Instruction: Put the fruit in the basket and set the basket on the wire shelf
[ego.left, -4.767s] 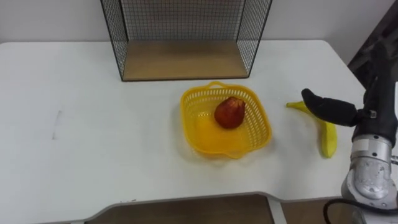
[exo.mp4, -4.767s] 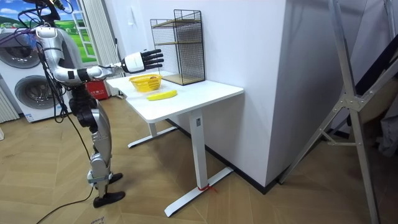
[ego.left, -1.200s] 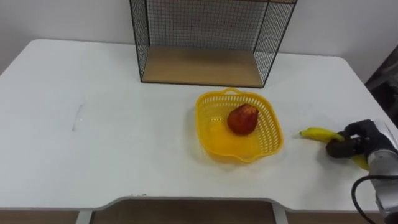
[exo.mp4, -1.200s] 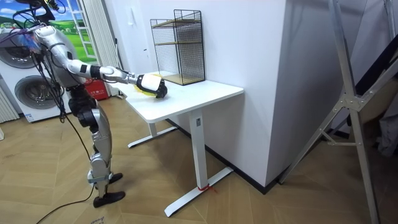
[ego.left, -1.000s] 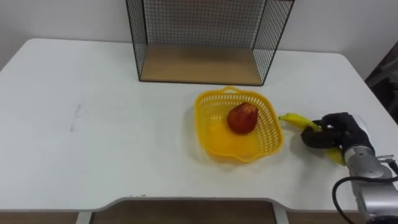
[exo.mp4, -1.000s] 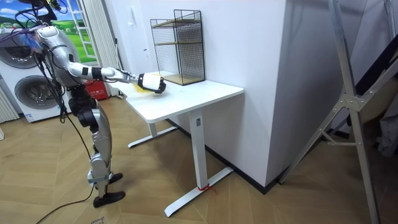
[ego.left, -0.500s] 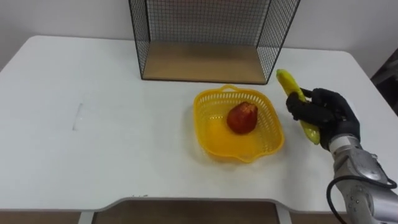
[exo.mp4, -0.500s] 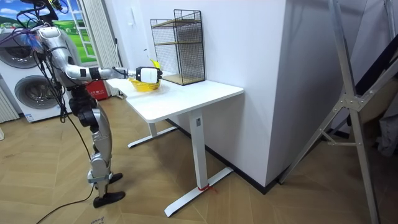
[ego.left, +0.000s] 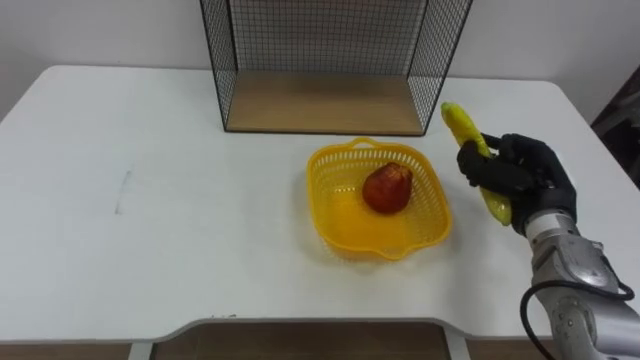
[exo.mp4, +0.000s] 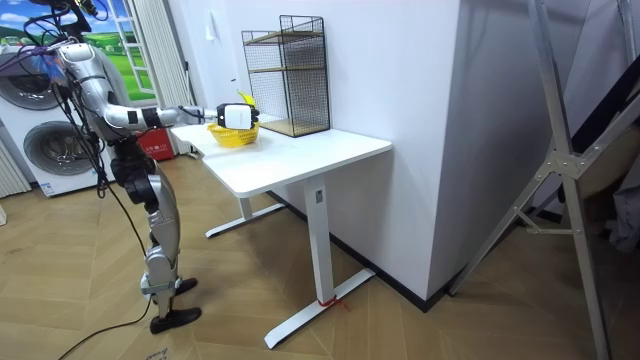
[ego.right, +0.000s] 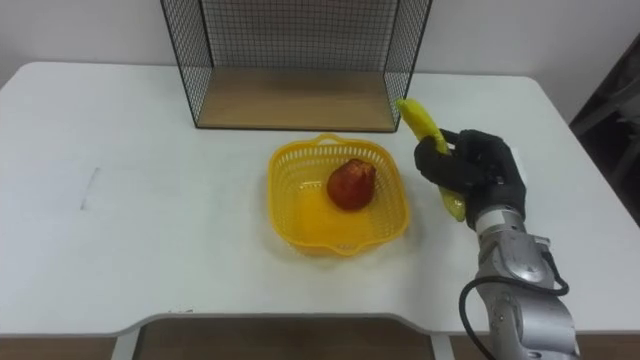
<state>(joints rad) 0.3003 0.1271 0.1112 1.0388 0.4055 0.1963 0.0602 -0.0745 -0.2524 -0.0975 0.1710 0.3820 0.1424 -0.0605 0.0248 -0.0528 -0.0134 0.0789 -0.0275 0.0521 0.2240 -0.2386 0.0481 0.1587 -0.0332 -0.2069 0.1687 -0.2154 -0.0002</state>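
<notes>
I've lifted the curved yellow banana (ego.left: 457, 122) off the white table (ego.left: 200, 230); my right hand (ego.left: 525, 172) grips it beside the yellow plastic lattice basket (ego.left: 325, 195).

Bright, even indoor light; faint soft shadow beneath the basket (ego.left: 345, 218) on the white table (ego.left: 150, 250).

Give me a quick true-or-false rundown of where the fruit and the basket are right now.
1. The right robot hand grips the banana. True.
2. The banana lies in the basket. False: it is held outside the basket, to its right.
3. A red fruit sits in the basket. True.
4. The basket stands on the wire shelf. False: it is on the table, in front of the shelf.
</notes>
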